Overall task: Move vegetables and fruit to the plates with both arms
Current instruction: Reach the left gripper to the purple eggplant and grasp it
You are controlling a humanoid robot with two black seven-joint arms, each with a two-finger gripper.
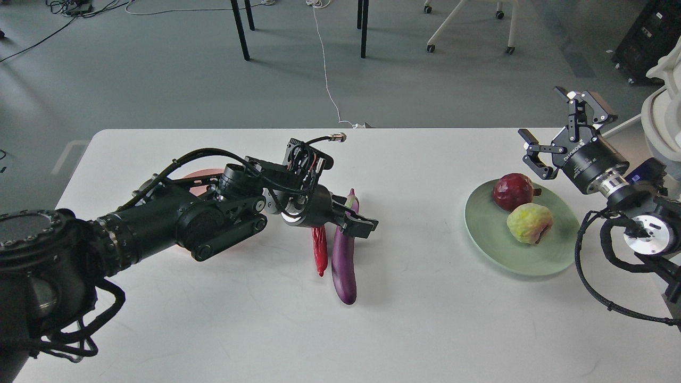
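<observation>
The purple eggplant (344,263) lies on the white table (425,330) at the centre, with the red chili pepper (320,252) close on its left. My left gripper (355,217) is low over the eggplant's upper part just below the cap, jaws open on either side of it. The pink plate (198,175) is almost wholly hidden behind my left arm. The pale green plate (532,260) at the right holds the dark red pomegranate (512,191) and the yellow-green fruit (529,223). My right gripper (554,126) is open and empty, raised behind that plate.
Table and chair legs (240,29) stand on the grey floor beyond the table's far edge, with a white cable (325,74) running down to it. My right arm's cables (590,276) hang over the table's right edge.
</observation>
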